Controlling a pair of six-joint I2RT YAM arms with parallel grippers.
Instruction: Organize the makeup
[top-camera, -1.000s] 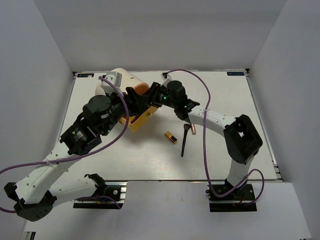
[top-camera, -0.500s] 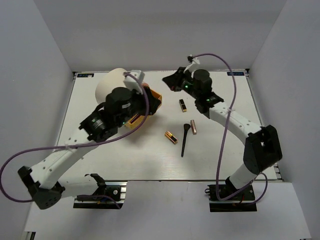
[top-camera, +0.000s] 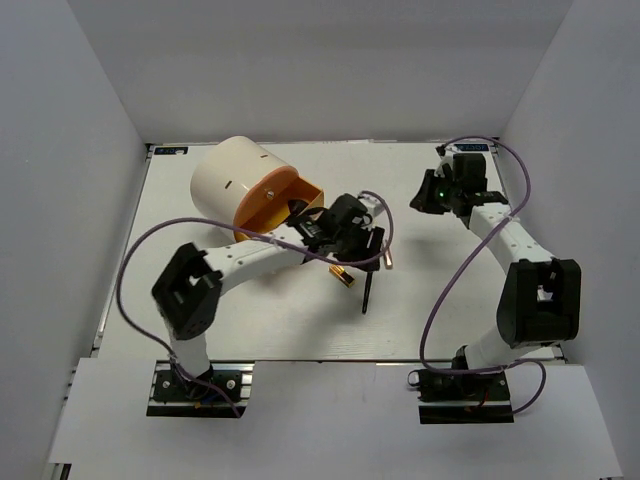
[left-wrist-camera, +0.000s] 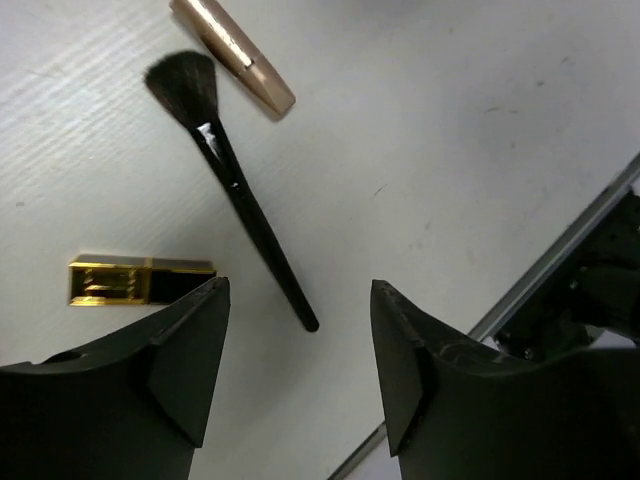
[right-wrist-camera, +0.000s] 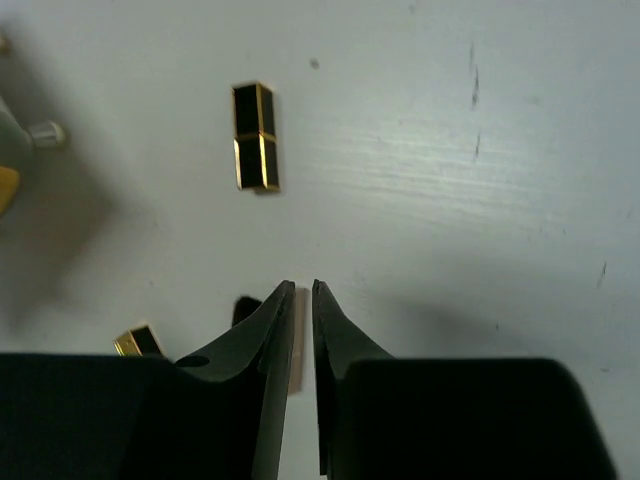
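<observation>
Left gripper (left-wrist-camera: 297, 300): jaws spread, empty, above the bench (left-wrist-camera: 480, 140). The brush (left-wrist-camera: 235, 190) lies flat, its handle tip between the jaws. One lipstick (left-wrist-camera: 140, 281) lies just beside the left jaw; the rose-gold tube (left-wrist-camera: 232, 52) lies beyond the bristles. Right gripper (right-wrist-camera: 299, 292): jaws nearly pressed together, empty; second lipstick (right-wrist-camera: 255, 136) lies ahead, apart.

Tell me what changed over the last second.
The left gripper left the cream cylinder and swung right, now open above the brush. The right gripper retreated to the far right corner, nearly closed and empty. The brush, rose-gold tube and lipstick stayed put.
</observation>
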